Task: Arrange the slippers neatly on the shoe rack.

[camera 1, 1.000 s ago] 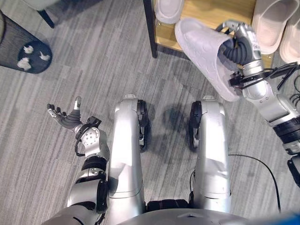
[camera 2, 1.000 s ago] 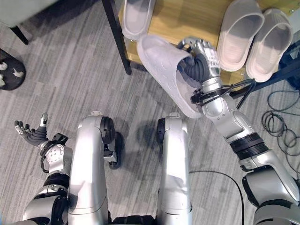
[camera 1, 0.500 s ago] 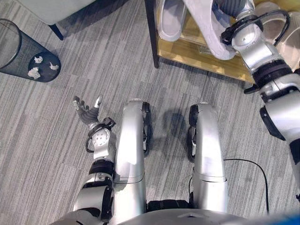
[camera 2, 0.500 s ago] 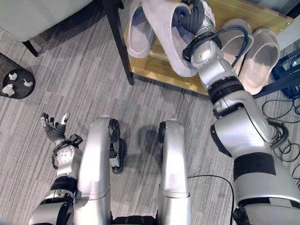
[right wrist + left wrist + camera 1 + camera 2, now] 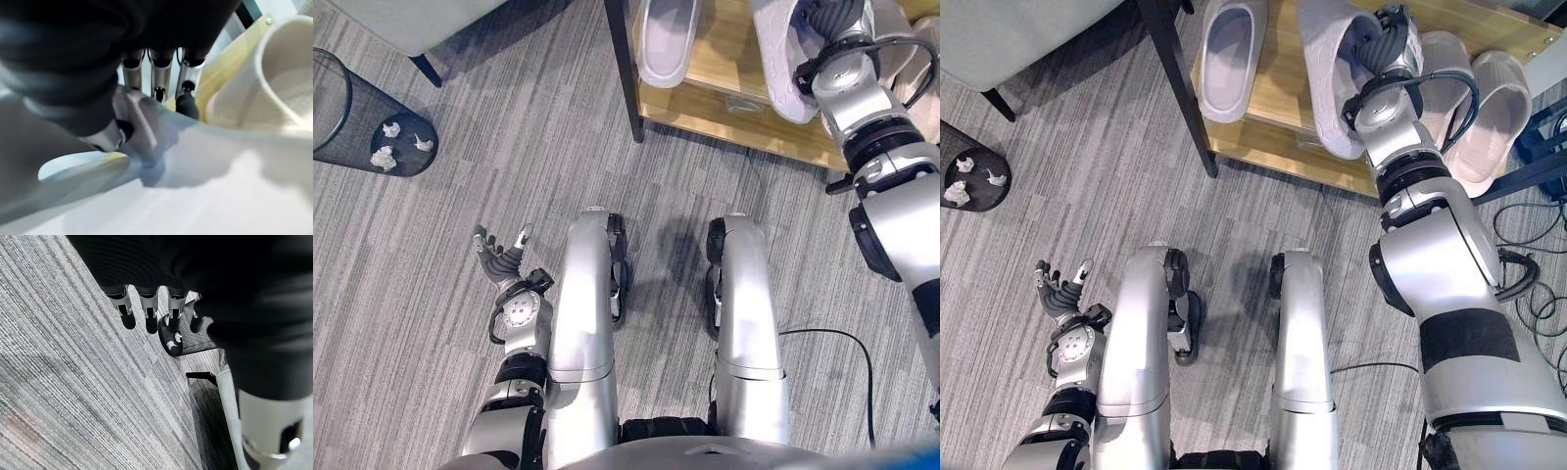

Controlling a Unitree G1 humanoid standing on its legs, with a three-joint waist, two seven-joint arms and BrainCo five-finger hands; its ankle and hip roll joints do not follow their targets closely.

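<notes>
A pale grey slipper (image 5: 1330, 83) lies toe-away over the wooden shelf of the shoe rack (image 5: 1273, 132), and my right hand (image 5: 1386, 44) is shut on its strap. In the right wrist view the fingers (image 5: 161, 78) curl over that strap, with the slipper's sole (image 5: 205, 191) close below. One matching slipper (image 5: 1229, 54) sits at the shelf's left end. A pair of slippers (image 5: 1445, 78) stands to the right of the held one. My left hand (image 5: 504, 259) hangs open low on the left, above the carpet, holding nothing.
The rack's black leg (image 5: 1175, 93) stands at its front left corner. A black mesh bin (image 5: 367, 113) with crumpled paper is on the carpet at far left. A grey seat with dark legs (image 5: 411, 20) is at the upper left.
My right hand has carried the slipper from in front of the rack up over the shelf, between the single slipper and the pair. The left hand stays open.
</notes>
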